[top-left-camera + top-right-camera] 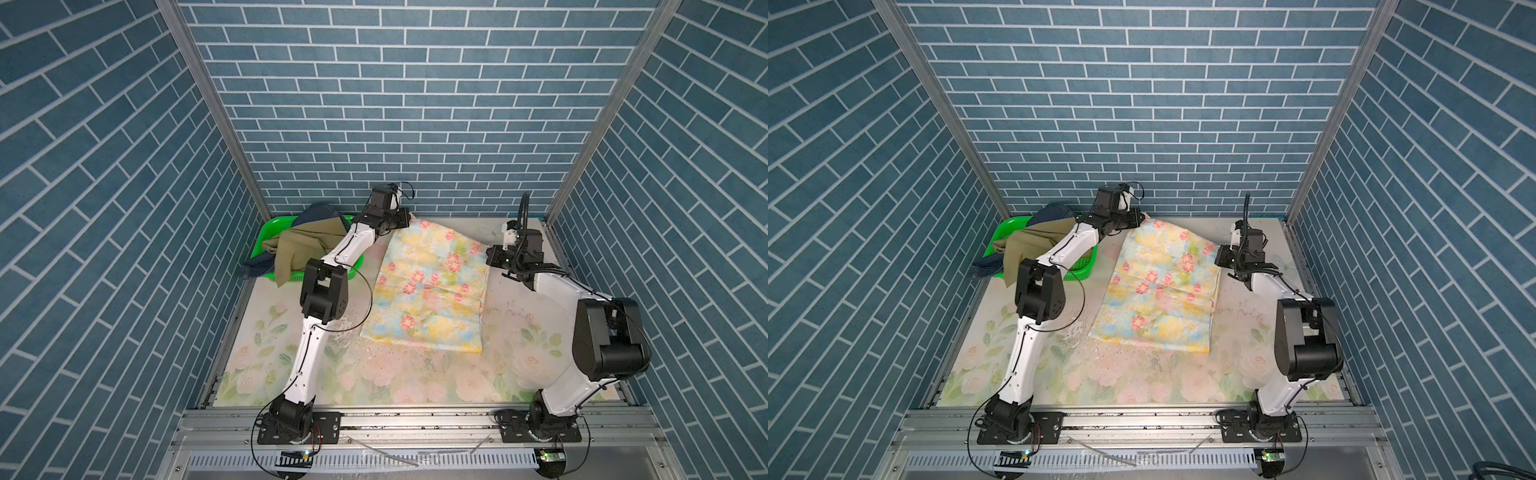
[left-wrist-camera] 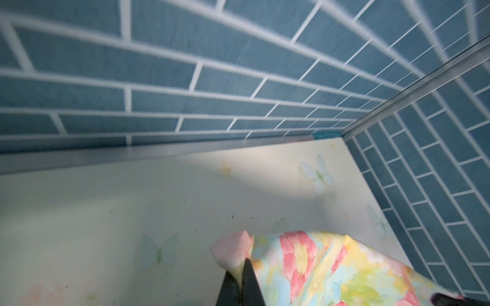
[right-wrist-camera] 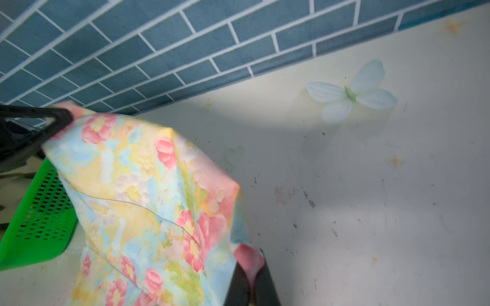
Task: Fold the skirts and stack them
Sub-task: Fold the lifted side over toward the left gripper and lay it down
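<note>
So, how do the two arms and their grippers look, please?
The left arm and right arm have white shells, boxy black joints, black base plates and thin black looping cables. The left gripper and right gripper have dark tapered fingers.

The floral skirt (image 1: 432, 286) is pastel yellow and blue with pink flowers. The khaki skirt (image 1: 297, 245) is plain olive, the denim skirt (image 1: 257, 268) dark blue, the basket (image 1: 266, 233) bright green. Faded roses and butterflies cover the table (image 1: 415, 386); the walls (image 1: 374, 104) are blue brick.
</note>
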You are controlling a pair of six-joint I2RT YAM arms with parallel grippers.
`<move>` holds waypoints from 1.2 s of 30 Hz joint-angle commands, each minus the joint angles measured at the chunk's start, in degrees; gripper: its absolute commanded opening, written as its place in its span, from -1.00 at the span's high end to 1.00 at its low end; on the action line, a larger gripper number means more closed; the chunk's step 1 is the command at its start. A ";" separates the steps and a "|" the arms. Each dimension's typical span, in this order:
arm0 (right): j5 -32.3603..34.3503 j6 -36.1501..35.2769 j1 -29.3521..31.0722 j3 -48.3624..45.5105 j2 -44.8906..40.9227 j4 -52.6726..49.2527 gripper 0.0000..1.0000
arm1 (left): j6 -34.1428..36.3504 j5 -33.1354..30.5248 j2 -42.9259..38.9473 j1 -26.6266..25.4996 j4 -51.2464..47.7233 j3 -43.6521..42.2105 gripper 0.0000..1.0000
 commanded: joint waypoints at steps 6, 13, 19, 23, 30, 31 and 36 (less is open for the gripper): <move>-1.12 -2.47 0.81 -6.37 -13.24 -0.73 1.00 | -0.52 -1.51 -20.03 0.49 19.37 -33.07 1.00; 1.76 -0.46 5.04 -20.39 -29.15 -1.18 1.00 | -3.47 -3.38 -33.22 -0.46 33.42 -59.28 1.00; 7.34 2.80 10.09 -31.48 -44.59 -5.51 0.98 | -4.98 -8.13 -42.53 -4.66 40.71 -75.11 1.00; 10.72 7.06 10.63 -36.23 -57.90 -13.68 0.03 | -5.76 -12.48 -48.13 -8.05 42.46 -83.32 0.68; 12.69 15.57 10.61 -35.22 -63.69 -28.63 -0.31 | -8.07 -17.37 -57.41 -9.07 39.46 -93.53 -0.41; 12.49 17.35 10.59 -34.95 -62.52 -29.78 -0.27 | -8.24 -18.80 -58.44 -9.09 36.78 -93.38 -0.42; 8.66 23.85 10.71 -33.20 -53.84 -31.99 -0.16 | -7.31 -21.01 -58.76 -9.09 24.32 -88.16 -0.44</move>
